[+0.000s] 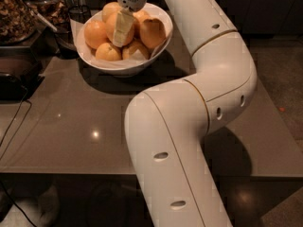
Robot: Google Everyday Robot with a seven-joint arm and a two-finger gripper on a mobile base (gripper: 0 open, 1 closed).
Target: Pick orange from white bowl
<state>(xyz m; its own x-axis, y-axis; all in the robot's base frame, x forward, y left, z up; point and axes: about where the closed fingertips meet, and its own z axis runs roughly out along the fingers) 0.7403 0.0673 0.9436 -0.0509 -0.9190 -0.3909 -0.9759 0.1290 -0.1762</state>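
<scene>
The white bowl point(142, 63) stands at the back of the grey table and holds several oranges. My gripper point(121, 30) reaches down from above into the middle of the bowl and lies against a deep-orange orange point(109, 25) at the pile's centre. Other oranges lie around it: one at the left point(93, 33), one at the front point(108, 52) and one at the right point(152, 32). My white arm point(208, 79) bends over the table's right half and hides much of it.
A dark wire cup point(78, 17) stands just left of the bowl. Containers of brown food point(14, 8) and a black appliance point(14, 77) are at the far left, with a cable point(10, 126) trailing off the table point(71, 126). The table's front edge is near the bottom.
</scene>
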